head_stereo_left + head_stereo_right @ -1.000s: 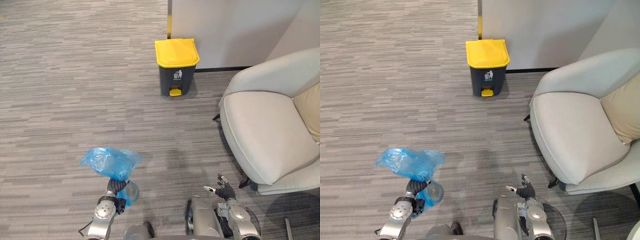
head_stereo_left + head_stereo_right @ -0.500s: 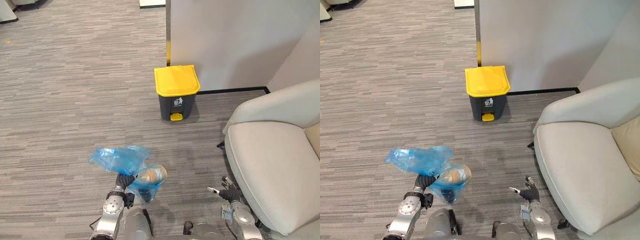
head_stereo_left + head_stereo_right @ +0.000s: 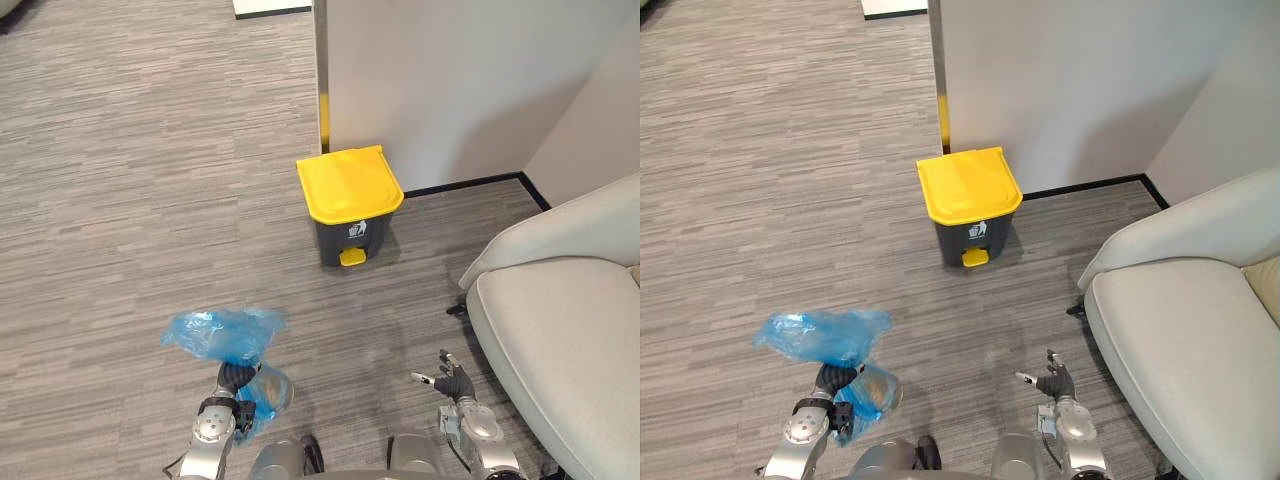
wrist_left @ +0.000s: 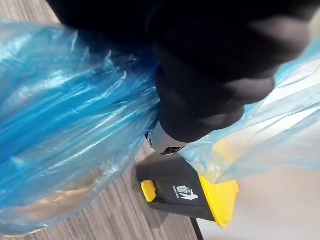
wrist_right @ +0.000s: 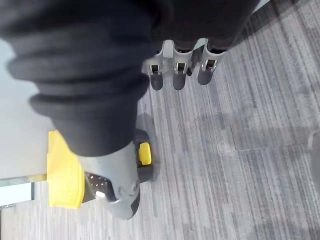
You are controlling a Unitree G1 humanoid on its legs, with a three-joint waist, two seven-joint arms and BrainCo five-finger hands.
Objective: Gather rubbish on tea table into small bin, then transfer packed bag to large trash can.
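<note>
My left hand (image 3: 232,378) is shut on the gathered neck of a blue plastic rubbish bag (image 3: 222,333), held above the carpet at the lower left; the bag's filled part (image 3: 868,392) hangs beside the wrist. In the left wrist view the blue bag (image 4: 60,125) wraps round my hand. The large trash can (image 3: 350,205), dark grey with a shut yellow lid and a yellow pedal, stands ahead against the wall, also seen as the can (image 4: 190,192). My right hand (image 3: 452,381) hangs open and holds nothing at the lower right, its fingers (image 5: 175,75) straight.
A light grey armchair (image 3: 570,330) fills the right side, close to my right hand. A white wall (image 3: 450,90) rises behind the can, with a black skirting line. Grey striped carpet (image 3: 130,180) spreads to the left and between me and the can.
The camera has moved nearer the can and wall. The bag's filled part has swung back from the right of my left hand to hang by the wrist. The right hand stays open.
</note>
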